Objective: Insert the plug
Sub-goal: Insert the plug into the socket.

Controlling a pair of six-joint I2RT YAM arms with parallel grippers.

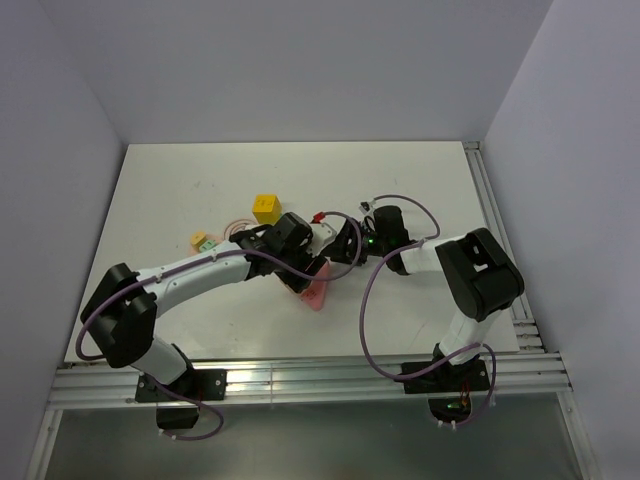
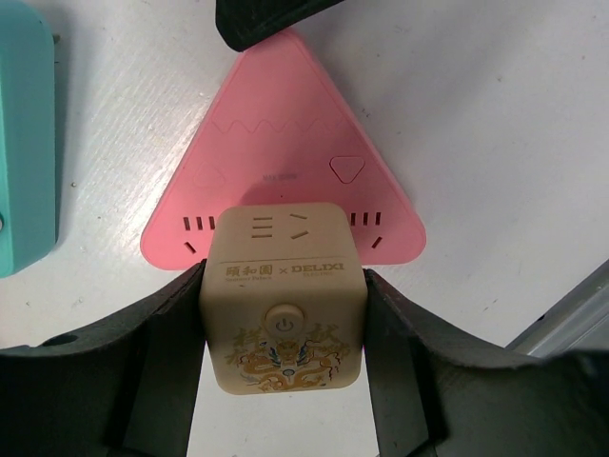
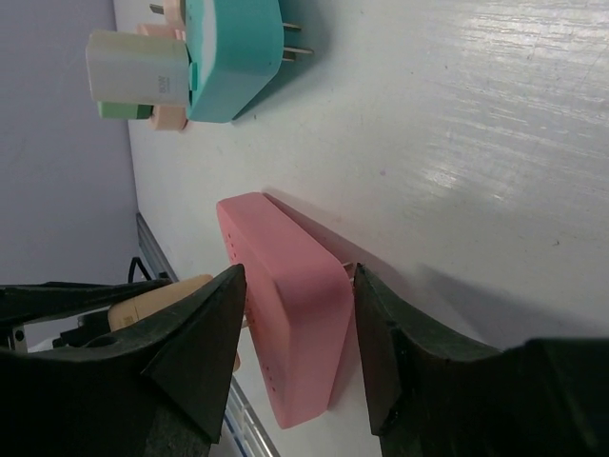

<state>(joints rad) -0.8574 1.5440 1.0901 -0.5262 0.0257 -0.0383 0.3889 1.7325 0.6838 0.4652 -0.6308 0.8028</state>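
The plug (image 3: pixel 124 110) is the small mint-green block lying far off, half behind a white block (image 3: pixel 138 67); its prongs do not show. From above it sits left of centre (image 1: pixel 207 245). My left gripper (image 2: pixel 285 276) (image 1: pixel 300 272) is shut on a beige cube adapter (image 2: pixel 284 305) with a gold dragon print, pressed against one edge of a pink triangular socket block (image 2: pixel 285 143) (image 1: pixel 314 293). At the block's opposite corner my right gripper (image 3: pixel 300 276) (image 1: pixel 335 262) is closing on the pink block (image 3: pixel 285 314), one finger at each flat face.
A teal block with metal prongs (image 3: pixel 233 48) (image 2: pixel 19 143) lies by the white block. A yellow cube (image 1: pixel 265 207) sits farther back. Metal rails run along the near edge (image 1: pixel 300 375) and right side (image 1: pixel 495 220).
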